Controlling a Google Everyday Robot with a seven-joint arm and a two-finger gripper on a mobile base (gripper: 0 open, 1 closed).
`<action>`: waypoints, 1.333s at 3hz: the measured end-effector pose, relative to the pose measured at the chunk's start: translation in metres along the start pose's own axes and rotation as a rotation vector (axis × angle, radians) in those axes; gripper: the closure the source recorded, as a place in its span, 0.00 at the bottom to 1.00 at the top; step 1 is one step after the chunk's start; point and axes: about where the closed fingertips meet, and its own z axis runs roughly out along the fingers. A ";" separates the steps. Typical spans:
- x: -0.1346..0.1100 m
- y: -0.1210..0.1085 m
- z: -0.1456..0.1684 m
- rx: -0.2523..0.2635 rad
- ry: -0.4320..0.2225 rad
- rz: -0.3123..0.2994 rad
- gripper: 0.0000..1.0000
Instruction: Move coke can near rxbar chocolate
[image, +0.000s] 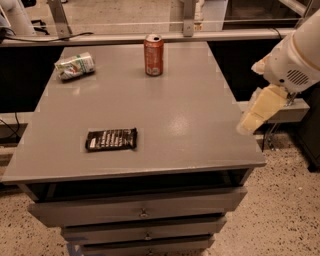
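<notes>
Red-orange coke can (153, 55) upright at far edge of grey table (200, 125); rxbar chocolate (111, 139) flat near front left, well apart from it; dented white-and-green can (74, 66) lying far left. Gripper (250, 120) beyond table's right edge, clear of everything; open. Step in hand, judged: approach; grasp not yet made. Next: reach across to coke can, grip its body, carry toward bar, set down just beside.

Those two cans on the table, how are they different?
The coke can is red-orange and stands upright; the white-and-green can lies on its side. The coke can looks smooth, the white-and-green can crumpled. Both sit at the far end of the table, apart from the gripper, which hangs beside the table's right edge.
</notes>
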 end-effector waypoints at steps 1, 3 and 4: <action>-0.012 -0.050 0.041 0.022 -0.133 0.113 0.00; -0.082 -0.120 0.109 0.053 -0.439 0.317 0.00; -0.086 -0.131 0.109 0.088 -0.464 0.327 0.00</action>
